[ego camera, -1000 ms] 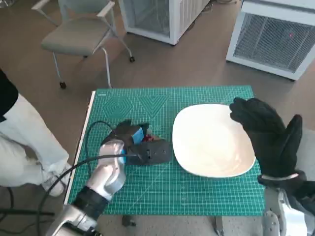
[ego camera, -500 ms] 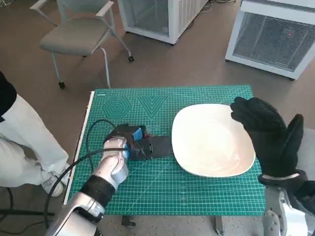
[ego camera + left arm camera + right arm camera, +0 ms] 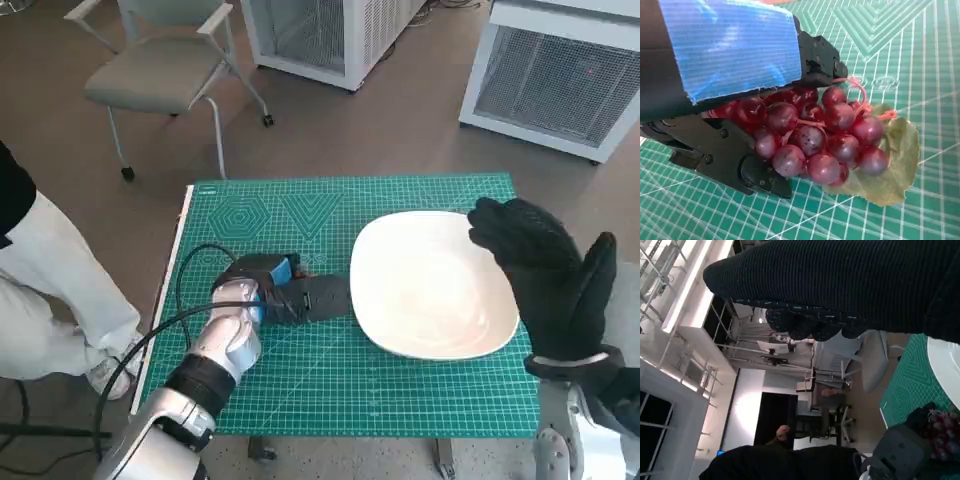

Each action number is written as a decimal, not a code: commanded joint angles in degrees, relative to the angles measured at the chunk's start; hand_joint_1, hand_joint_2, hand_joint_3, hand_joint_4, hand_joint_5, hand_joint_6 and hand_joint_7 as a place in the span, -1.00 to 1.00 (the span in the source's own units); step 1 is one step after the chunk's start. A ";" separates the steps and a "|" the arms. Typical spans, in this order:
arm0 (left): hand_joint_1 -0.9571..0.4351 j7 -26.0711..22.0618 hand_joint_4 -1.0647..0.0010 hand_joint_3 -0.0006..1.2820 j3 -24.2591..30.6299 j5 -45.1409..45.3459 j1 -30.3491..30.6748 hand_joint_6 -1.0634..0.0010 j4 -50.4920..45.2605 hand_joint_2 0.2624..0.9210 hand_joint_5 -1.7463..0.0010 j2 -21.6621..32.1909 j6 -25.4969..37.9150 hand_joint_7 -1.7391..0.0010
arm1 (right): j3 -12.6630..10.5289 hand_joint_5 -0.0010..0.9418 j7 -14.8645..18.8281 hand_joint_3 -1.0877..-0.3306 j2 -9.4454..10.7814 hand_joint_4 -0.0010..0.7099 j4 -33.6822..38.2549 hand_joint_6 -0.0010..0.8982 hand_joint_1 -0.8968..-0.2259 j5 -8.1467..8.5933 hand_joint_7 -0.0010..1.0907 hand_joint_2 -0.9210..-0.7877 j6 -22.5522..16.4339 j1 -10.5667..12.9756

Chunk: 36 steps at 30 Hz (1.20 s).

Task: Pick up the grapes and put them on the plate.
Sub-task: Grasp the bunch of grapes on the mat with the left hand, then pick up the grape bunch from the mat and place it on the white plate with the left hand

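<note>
Nearby, chair (image 3: pixel 160 70) beyond green mat (image 3: pixel 300 205).

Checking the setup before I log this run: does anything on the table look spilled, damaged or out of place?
Nothing stands out. The grapes are a whole bunch with a leaf, lying on the green mat under the left hand. The white plate sits flat and bare beside them, with the right hand raised at its far edge.

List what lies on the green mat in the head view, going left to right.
Left hand over the grapes → white plate → gloved right hand at the plate's right edge.
</note>
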 commanded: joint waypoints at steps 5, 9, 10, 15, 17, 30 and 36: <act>0.52 3.66 0.07 -0.44 -1.24 0.11 1.63 -0.05 0.70 0.74 -0.59 2.55 -5.85 -0.11 | -0.01 0.61 -0.09 0.16 -0.43 0.15 0.05 -0.53 0.57 0.05 0.86 -1.00 1.20 1.08; 0.41 2.83 0.07 -0.58 -1.06 -0.36 1.51 0.03 0.67 0.89 -0.57 2.76 -6.02 -0.44 | -0.12 0.61 -0.07 0.16 -0.50 0.15 0.04 -0.53 0.57 0.08 0.86 -1.00 1.31 1.08; 0.40 2.51 0.06 -0.59 -1.05 -0.43 1.43 0.03 0.69 0.90 -0.56 2.78 -5.96 -0.46 | -0.12 0.61 -0.08 0.16 -0.50 0.15 0.04 -0.53 0.57 0.09 0.86 -1.00 1.32 1.07; 0.38 0.73 0.06 -0.64 -0.99 -0.80 1.02 0.04 0.69 0.95 -0.55 2.74 -5.49 -0.51 | -0.04 0.61 -0.14 0.16 -0.39 0.15 -0.08 -0.53 0.57 0.06 0.86 -1.00 1.32 1.15; 0.38 0.52 0.06 -0.65 -0.85 -0.99 1.02 0.05 0.66 0.96 -0.55 2.67 -5.39 -0.52 | 0.01 0.61 -0.17 0.16 -0.33 0.15 -0.11 -0.53 0.57 0.03 0.86 -1.00 1.33 1.17; 0.38 0.46 -0.04 -0.67 -0.55 -1.43 2.12 -0.05 -2.65 0.91 -0.49 3.49 -5.28 -0.47 | -0.04 0.62 -0.31 0.16 -0.33 0.15 -0.21 -0.53 0.57 0.05 0.86 -1.00 1.39 1.22; 0.38 -0.68 -0.01 -0.37 -0.28 -1.14 3.80 -0.14 -9.37 0.58 -0.72 5.20 -3.64 -0.27 | -0.06 0.62 -0.28 0.16 -0.37 0.15 -0.29 -0.53 0.57 0.10 0.86 -1.00 1.48 1.28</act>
